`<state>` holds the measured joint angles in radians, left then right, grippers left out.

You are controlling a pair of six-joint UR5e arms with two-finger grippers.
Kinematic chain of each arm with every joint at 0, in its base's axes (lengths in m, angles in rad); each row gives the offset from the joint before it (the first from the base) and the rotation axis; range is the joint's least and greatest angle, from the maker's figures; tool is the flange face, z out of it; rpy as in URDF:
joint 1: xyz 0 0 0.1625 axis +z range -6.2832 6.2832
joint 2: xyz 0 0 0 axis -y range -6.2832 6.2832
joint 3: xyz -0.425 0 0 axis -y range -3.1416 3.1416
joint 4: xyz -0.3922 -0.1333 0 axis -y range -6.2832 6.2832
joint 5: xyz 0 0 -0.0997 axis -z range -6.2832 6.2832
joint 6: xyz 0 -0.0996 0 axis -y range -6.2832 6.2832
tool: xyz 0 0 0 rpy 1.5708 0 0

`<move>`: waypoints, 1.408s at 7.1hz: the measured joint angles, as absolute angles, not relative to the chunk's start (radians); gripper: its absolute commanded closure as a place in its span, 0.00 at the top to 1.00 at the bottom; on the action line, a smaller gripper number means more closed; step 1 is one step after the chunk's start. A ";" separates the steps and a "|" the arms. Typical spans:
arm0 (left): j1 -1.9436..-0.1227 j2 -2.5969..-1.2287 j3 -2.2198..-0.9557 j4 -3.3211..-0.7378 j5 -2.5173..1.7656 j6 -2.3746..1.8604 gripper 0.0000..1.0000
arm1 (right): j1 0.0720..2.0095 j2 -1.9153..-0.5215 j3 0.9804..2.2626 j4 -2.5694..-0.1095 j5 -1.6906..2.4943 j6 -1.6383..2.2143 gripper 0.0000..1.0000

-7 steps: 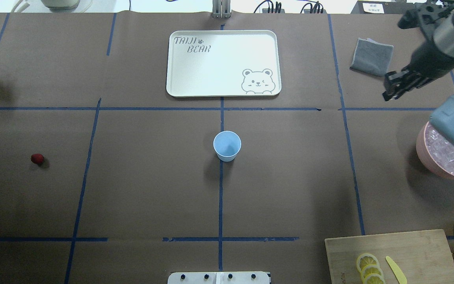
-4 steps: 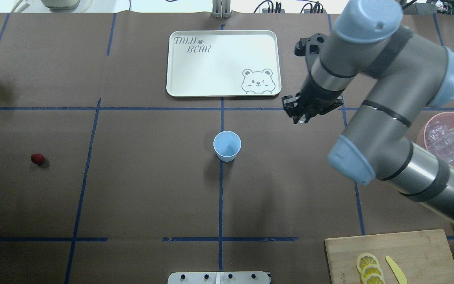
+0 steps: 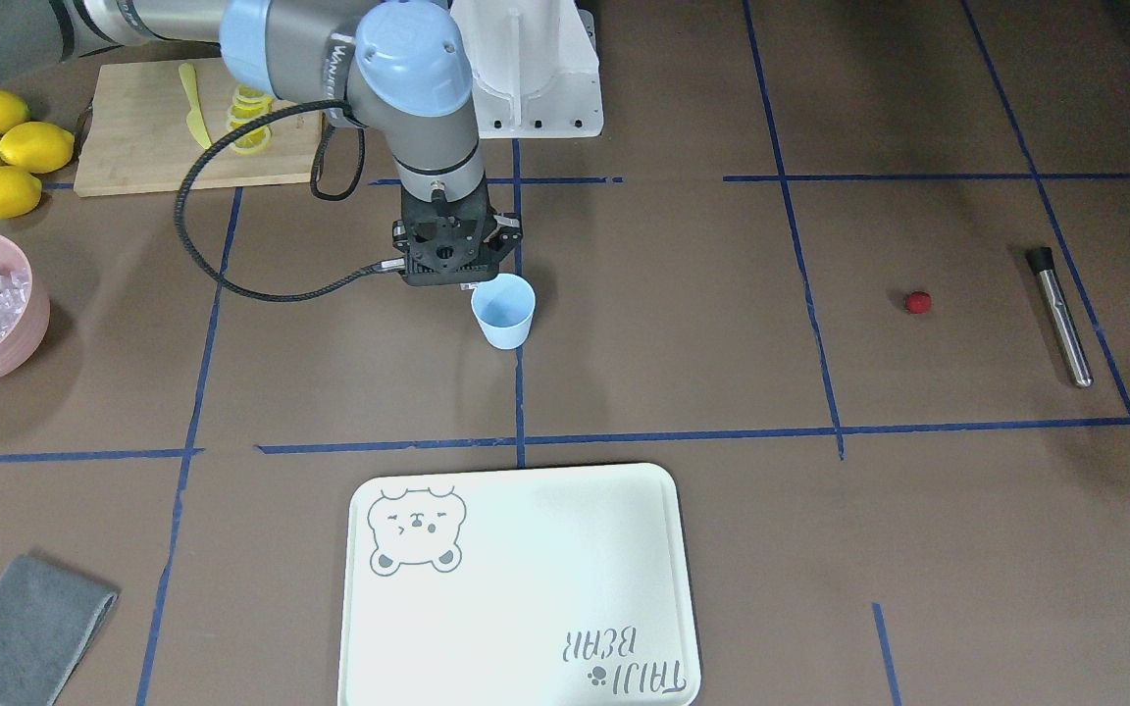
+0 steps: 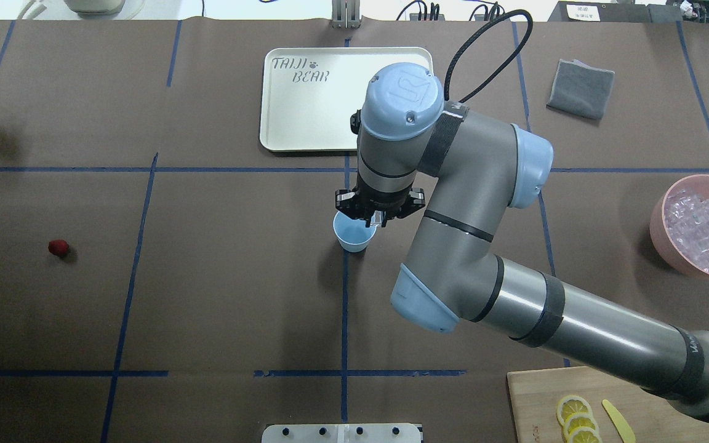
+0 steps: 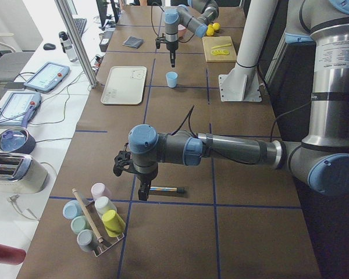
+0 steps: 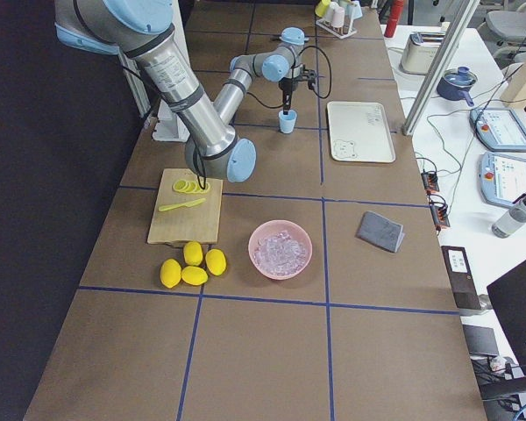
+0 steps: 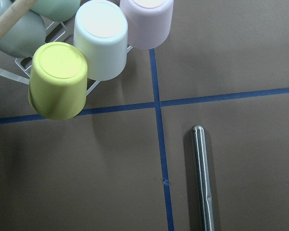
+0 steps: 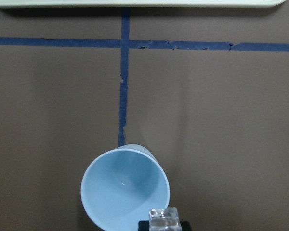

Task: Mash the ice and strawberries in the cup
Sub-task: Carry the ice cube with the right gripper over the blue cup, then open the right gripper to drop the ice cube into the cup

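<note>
The pale blue cup (image 4: 351,237) stands upright and empty at the table's centre, also in the front view (image 3: 503,312) and right wrist view (image 8: 120,192). My right gripper (image 4: 372,221) hangs just over the cup's rim, shut on a clear ice cube (image 8: 164,217). More ice (image 4: 702,237) fills the pink bowl (image 4: 659,227) at the right. The strawberry (image 4: 58,248) lies alone at the far left. My left gripper (image 5: 142,195) shows only in the exterior left view, above a steel muddler (image 7: 203,178); I cannot tell if it is open.
A white bear tray (image 4: 305,129) lies behind the cup, a grey cloth (image 4: 581,88) at the back right. A cutting board (image 4: 650,400) with lemon slices and lemons (image 3: 1,147) sit near my right base. A rack of coloured cups (image 7: 101,43) stands by the muddler.
My right arm has swung from the far right, near the ice bowl, leftward across the table to just above the cup. The cup and strawberry have not moved.
</note>
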<state>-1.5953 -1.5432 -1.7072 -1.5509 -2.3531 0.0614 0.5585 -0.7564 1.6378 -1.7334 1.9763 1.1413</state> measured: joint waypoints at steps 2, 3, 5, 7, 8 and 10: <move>-1.595 -1.543 -1.707 -1.551 -2.353 0.061 1.00 | 0.542 -0.705 1.575 -1.714 1.959 1.163 0.01; -1.595 -1.543 -1.707 -1.551 -2.353 0.061 1.00 | 0.541 -0.698 1.564 -1.713 1.957 1.165 0.02; -1.595 -1.544 -1.707 -1.551 -2.353 0.061 1.00 | 0.541 -0.696 1.558 -1.712 1.955 1.165 0.29; -1.595 -1.544 -1.707 -1.551 -2.353 0.061 1.00 | 0.542 -0.697 1.557 -1.712 1.955 1.164 0.80; -1.595 -1.544 -1.707 -1.551 -2.353 0.061 1.00 | 0.542 -0.698 1.557 -1.712 1.955 1.164 0.86; -1.595 -1.544 -1.707 -1.551 -2.353 0.061 1.00 | 0.543 -0.699 1.556 -1.712 1.954 1.164 0.90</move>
<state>-1.5949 -1.5435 -1.7073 -1.5509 -2.3531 0.0614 0.5429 -0.6992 1.5563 -1.7119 1.9544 1.1643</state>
